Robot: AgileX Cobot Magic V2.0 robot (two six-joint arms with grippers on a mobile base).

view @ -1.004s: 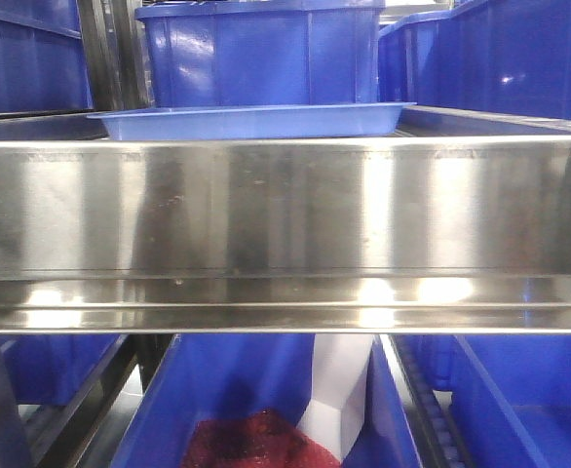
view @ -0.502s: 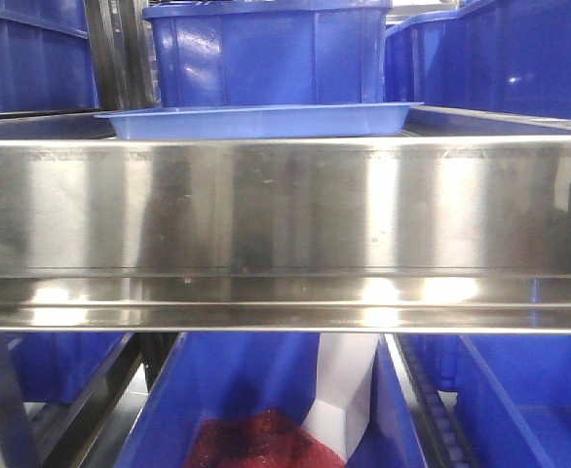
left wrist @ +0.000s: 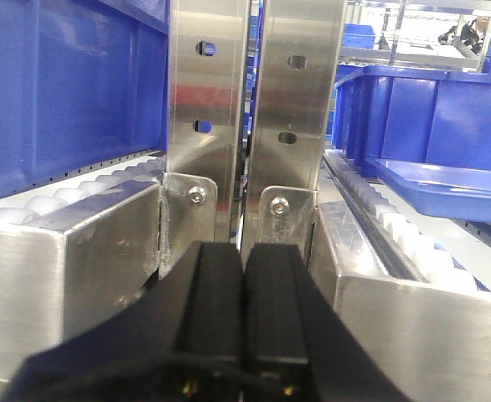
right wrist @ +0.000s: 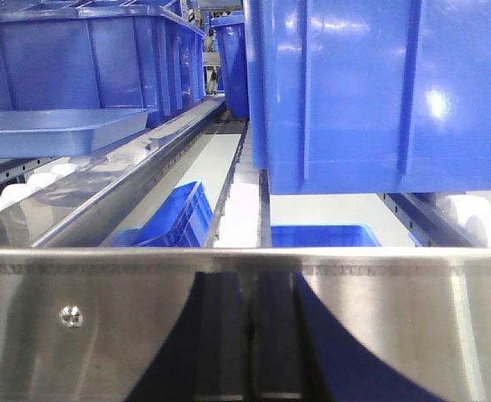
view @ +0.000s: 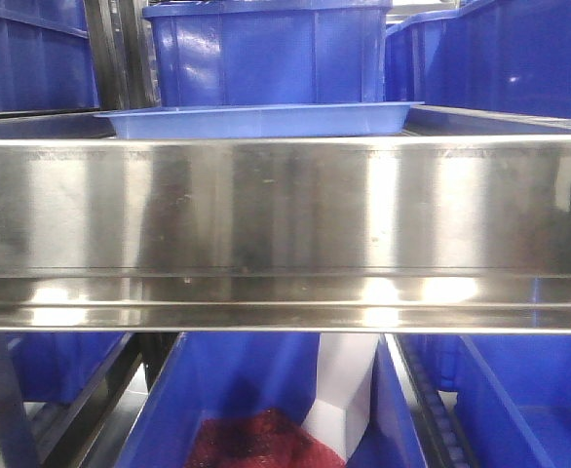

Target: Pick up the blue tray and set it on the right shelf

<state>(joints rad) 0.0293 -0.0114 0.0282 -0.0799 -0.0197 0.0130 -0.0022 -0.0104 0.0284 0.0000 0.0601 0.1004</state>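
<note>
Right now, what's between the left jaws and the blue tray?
In the left wrist view, the steel shelf lip and a row of white rollers lie between the shut left jaws and the blue tray.

- No text, label, brand, number or sign can be read in any of the three views
- The steel shelf lip in the front view carries only reflections and smudges; no lettering
- The blue bins and the blue tray have plain sides; nothing is printed or stuck on them
- The steel uprights in the left wrist view bear only holes and screws
</note>
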